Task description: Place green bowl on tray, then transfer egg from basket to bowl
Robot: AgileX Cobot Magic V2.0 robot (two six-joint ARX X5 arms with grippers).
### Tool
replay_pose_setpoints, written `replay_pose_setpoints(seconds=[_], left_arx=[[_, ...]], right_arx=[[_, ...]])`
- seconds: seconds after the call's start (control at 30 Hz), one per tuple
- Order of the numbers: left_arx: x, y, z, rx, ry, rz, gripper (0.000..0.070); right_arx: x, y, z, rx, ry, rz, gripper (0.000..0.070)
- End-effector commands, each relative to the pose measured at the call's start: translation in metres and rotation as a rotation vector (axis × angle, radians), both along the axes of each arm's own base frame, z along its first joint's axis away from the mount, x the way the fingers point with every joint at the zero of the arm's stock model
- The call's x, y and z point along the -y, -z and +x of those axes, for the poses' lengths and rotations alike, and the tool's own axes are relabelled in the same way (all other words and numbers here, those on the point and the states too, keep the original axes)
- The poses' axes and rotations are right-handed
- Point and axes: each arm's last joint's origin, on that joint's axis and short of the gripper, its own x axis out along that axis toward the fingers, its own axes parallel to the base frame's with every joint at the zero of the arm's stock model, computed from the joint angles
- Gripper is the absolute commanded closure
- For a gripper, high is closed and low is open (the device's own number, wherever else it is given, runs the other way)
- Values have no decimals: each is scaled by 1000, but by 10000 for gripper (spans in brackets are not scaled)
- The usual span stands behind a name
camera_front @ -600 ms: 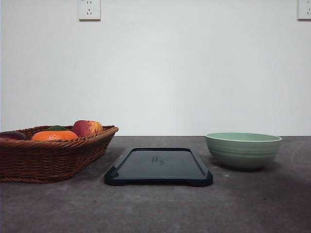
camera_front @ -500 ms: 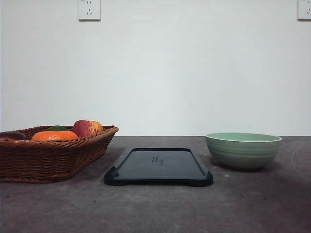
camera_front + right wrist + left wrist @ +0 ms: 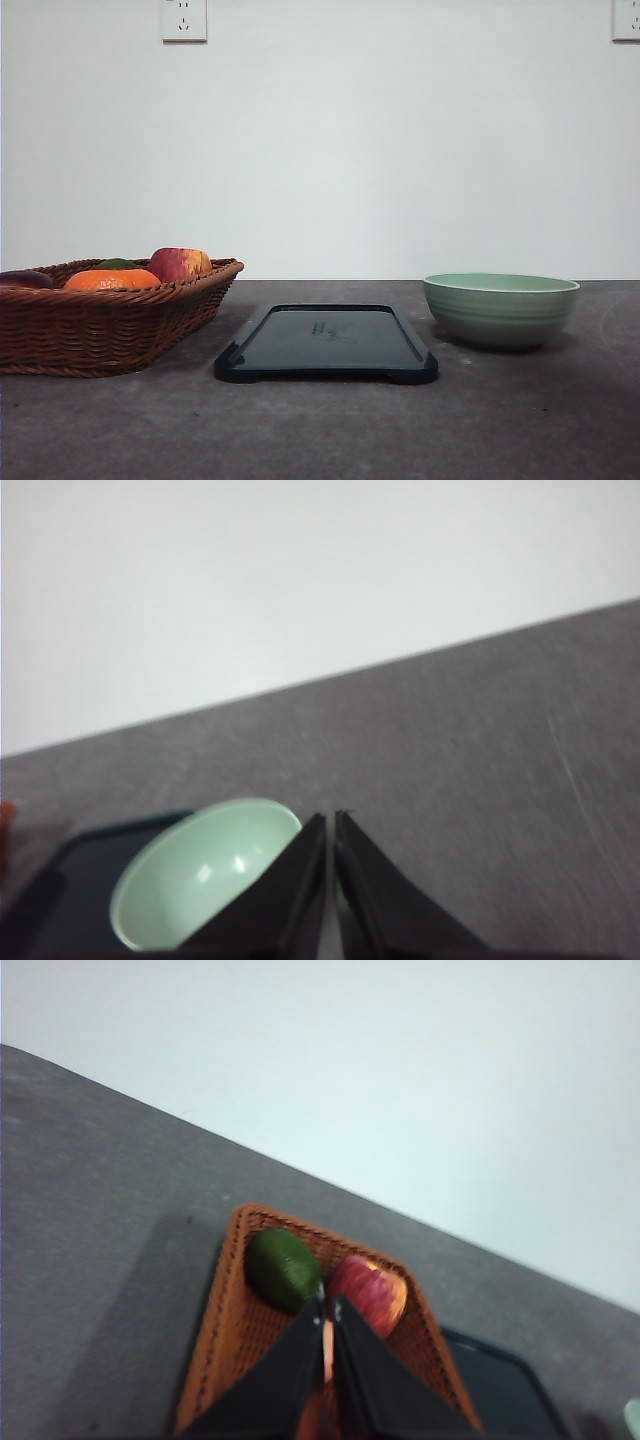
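A: Where do we see the left pincer (image 3: 328, 1312)?
B: Pressed together, above the basket (image 3: 226, 1330), just short of its avocado (image 3: 283, 1268) and apple (image 3: 372, 1290).
A: And the right pincer (image 3: 329, 825)?
B: Pressed together; the green bowl (image 3: 200, 870) lies just beside it on the counter (image 3: 480, 760), the tray (image 3: 60, 900) beyond.

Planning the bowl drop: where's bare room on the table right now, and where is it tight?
The tray is bare across its whole top. Open table runs along the front of everything, and there is a gap between tray and green bowl. Tighter: the strip between basket and tray. The basket itself is crowded with fruit.
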Motion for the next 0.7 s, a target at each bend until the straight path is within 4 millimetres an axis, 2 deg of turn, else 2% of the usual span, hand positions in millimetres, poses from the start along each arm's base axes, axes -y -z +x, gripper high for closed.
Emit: replay_pose_setpoints(seconds=[0.0, 0.33, 0.53, 0.67], left_arx=[[0, -8, -1, -15, -1, 63, 700], [0, -59, 7, -100, 7, 121, 700], [2, -90, 24, -142, 32, 203, 700], [5, -99, 40, -197, 91, 229, 700]], right_arx=[[0, -11, -1, 23, -13, 14, 693], [-4, -38, 10, -63, -119, -34, 693], [-5, -57, 28, -133, -165, -88, 694], [-9, -72, 43, -196, -213, -104, 694]])
